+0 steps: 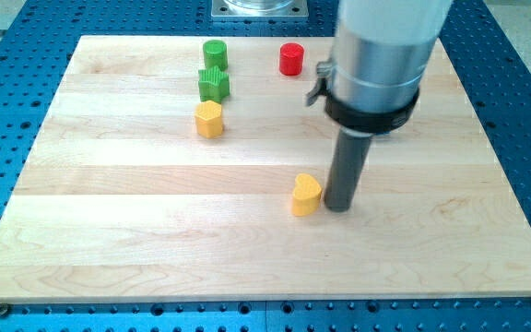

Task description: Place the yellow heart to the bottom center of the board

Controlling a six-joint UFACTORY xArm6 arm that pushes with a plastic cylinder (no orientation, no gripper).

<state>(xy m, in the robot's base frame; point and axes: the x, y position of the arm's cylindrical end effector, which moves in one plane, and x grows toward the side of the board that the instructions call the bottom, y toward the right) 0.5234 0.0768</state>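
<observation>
The yellow heart (306,195) lies on the wooden board (155,240), a little right of centre and below the middle. My tip (338,207) stands right next to the heart, at its right side, touching or almost touching it. The rod rises from there to the thick grey arm body at the view's top.
A yellow hexagon-like block (209,120) sits at the upper left of centre. A green star (214,86) is just above it, and a green cylinder (214,54) above that. A red cylinder (290,59) stands near the top edge, left of the arm.
</observation>
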